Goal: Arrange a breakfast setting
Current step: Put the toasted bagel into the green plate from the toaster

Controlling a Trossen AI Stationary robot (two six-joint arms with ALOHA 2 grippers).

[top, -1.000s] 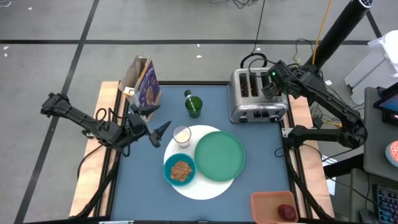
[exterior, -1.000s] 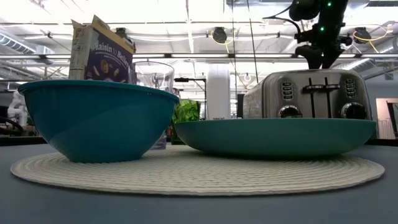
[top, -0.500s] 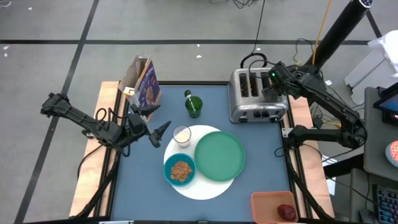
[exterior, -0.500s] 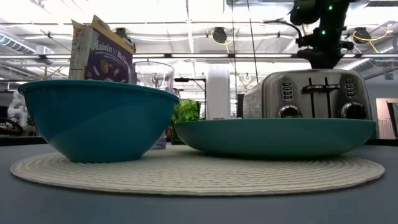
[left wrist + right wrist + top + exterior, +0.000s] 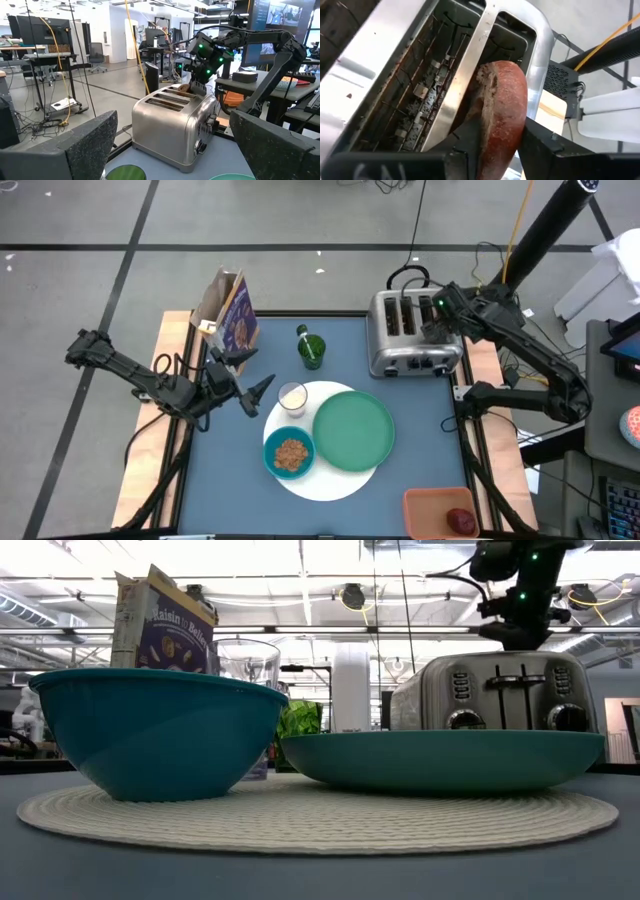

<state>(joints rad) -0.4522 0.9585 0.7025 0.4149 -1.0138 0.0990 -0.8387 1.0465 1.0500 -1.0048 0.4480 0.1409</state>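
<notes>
A brown bagel stands on edge in a slot of the silver toaster at the back right, its top sticking out. My right gripper reaches slanting down over that slot and is shut on the bagel. My left gripper hangs open and level left of the white mat, touching nothing. On the mat rest the green plate, the teal bowl with cereal and the glass. The green cup and the purple cereal box stand behind the mat. My right gripper pinches the bagel's upper part, where it sticks out of the slot, between its two fingers, one on each broad side. The fingers come slanting down from above. The bagel stands upright with its lower part still inside the toaster slot.
An orange-pink tray with a dark-red fruit sits at the near right corner. The toaster's other slots lie open beside the bagel. Bare blue tabletop lies left of the mat.
In the low view my right gripper has shifted a little toward the toaster's right end, staying just above its slots. The left arm and the things on the mat have kept still.
</notes>
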